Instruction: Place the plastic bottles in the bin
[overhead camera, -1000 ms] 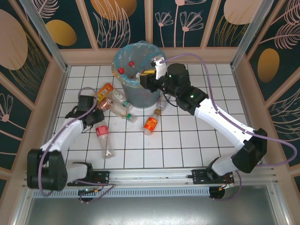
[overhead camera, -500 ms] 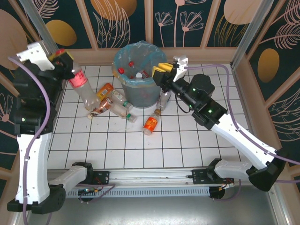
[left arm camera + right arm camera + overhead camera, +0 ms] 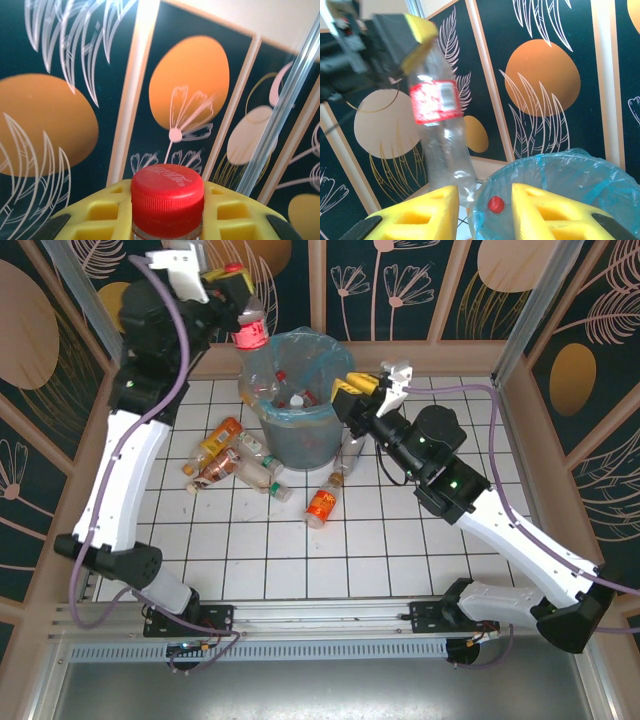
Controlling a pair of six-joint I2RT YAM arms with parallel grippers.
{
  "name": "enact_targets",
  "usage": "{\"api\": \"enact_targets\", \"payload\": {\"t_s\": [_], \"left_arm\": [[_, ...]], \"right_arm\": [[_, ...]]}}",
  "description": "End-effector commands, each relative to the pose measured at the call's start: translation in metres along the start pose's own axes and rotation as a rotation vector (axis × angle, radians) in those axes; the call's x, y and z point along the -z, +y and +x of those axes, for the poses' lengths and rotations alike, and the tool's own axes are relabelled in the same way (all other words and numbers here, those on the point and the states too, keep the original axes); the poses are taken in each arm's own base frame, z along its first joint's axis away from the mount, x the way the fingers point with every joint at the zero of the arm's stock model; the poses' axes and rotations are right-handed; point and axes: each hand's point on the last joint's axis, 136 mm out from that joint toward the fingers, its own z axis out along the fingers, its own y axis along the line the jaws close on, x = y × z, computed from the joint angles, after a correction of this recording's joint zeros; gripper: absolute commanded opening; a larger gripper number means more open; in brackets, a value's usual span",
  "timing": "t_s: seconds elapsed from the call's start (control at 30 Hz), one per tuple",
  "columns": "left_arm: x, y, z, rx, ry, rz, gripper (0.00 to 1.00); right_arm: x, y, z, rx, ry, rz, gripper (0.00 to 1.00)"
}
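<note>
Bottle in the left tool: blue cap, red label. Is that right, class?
No. The cap is red, not blue; the left wrist view shows it. The bottle in the left tool does have a red label.

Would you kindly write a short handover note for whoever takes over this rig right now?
Left pincer: shut on the neck of a red-capped bottle, which hangs raised at the left rim of the bin.
Right pincer: open and empty, by the bin's right rim.
Done: a few bottles in the bin.
Left: drop the held bottle, then clear the cluster of bottles on the tiles left of the bin, the orange bottle in front, and a clear bottle against its right side.
</note>
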Motion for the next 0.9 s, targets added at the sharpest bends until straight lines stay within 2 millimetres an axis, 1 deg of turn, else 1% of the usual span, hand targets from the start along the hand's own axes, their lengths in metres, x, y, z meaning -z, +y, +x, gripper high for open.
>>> {"api": "enact_targets", "payload": {"t_s": [0.0,0.13,0.3,0.5,0.6,0.63,0.67,0.7,0.8,0.87], "left_arm": [[-0.013,-0.011,0.005,-0.118,-0.024,0.058,0.00],[-0.027,0.006,0.033,-0.145,-0.009,0.011,0.00],[-0.033,0.014,0.056,-0.125,-0.014,0.011,0.00],[-0.043,0.013,0.068,-0.094,0.003,0.034,0.00],[-0.051,0.018,0.067,-0.090,-0.011,0.018,0.00],[-0.053,0.017,0.064,-0.088,-0.017,0.020,0.00],[-0.054,0.015,0.056,-0.081,-0.026,0.023,0.00],[-0.063,0.017,0.062,-0.064,-0.007,0.020,0.00],[-0.067,0.011,0.049,-0.031,-0.003,0.037,0.00],[-0.064,0.006,0.039,-0.007,-0.013,0.053,0.00]], "right_arm": [[0.009,-0.001,-0.009,0.004,-0.035,0.025,0.34],[0.009,-0.004,-0.004,0.003,-0.024,0.039,0.34],[0.006,-0.006,0.003,0.004,-0.009,0.048,0.34],[0.002,-0.005,0.011,0.001,0.014,0.045,0.34],[0.000,-0.005,0.013,0.003,0.019,0.043,0.34],[0.000,-0.004,0.013,0.002,0.020,0.043,0.34],[-0.001,-0.004,0.014,0.002,0.023,0.041,0.34],[-0.001,-0.004,0.014,0.002,0.025,0.040,0.34],[0.000,-0.003,0.013,0.001,0.028,0.040,0.34],[0.001,-0.004,0.013,0.004,0.029,0.046,0.34]]}}
